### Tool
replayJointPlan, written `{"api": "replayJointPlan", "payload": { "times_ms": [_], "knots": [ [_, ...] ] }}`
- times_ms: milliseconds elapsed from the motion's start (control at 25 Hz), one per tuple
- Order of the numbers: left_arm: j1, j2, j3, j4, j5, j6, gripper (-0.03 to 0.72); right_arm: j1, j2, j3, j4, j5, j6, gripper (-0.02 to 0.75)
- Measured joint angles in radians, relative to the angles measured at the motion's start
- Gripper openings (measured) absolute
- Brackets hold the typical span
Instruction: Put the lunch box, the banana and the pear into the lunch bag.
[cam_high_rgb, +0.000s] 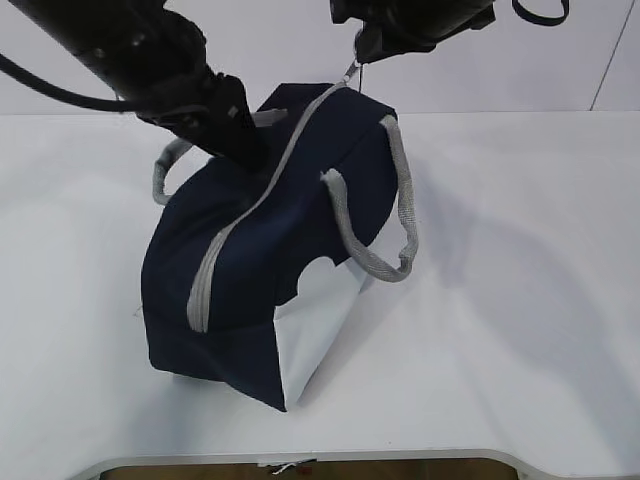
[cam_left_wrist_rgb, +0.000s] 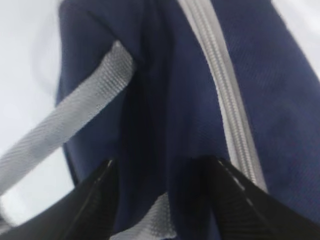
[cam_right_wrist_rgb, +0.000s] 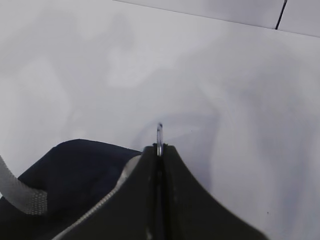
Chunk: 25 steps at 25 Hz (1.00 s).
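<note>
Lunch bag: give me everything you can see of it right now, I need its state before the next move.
The lunch bag is boxy navy fabric with a white end panel, grey zipper trim along its top and two grey webbing handles. It sits tilted on the white table, its zipper looking closed. The left gripper is closing on a fold of its fabric; the right gripper is shut on the ring pull at the far end.

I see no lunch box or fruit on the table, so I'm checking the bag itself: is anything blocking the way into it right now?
Yes. The lunch bag is closed: its grey zipper runs shut along the top. The right gripper pinches the ring pull at the far end; the left gripper is closing on the fabric.
</note>
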Motion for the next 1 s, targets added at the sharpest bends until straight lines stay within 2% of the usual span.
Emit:
{"api": "replayJointPlan", "payload": {
  "times_ms": [80,200,320,400,640,1000],
  "knots": [
    [0.0,0.018,0.0,-0.007,0.013,-0.002,0.396,0.0,0.0,0.0,0.002,0.002,0.0,0.013],
    [0.0,0.024,0.0,-0.008,0.02,-0.002,0.301,0.0,0.0,0.0,0.004,0.005,-0.001,0.012],
    [0.0,0.024,-0.007,-0.001,0.037,-0.002,0.12,0.0,0.0,0.0,0.005,0.005,-0.001,0.012],
    [0.0,0.024,-0.007,0.018,0.041,0.005,0.04,0.0,0.0,0.0,0.005,0.007,-0.005,0.013],
    [0.0,-0.03,-0.009,0.051,0.04,0.076,0.018,0.0,0.0,0.0,-0.025,0.007,-0.008,0.013],
    [-0.002,-0.15,-0.005,0.136,0.02,0.087,0.017,0.0,0.06,0.0,-0.032,-0.001,-0.011,0.013]
  ]
}}
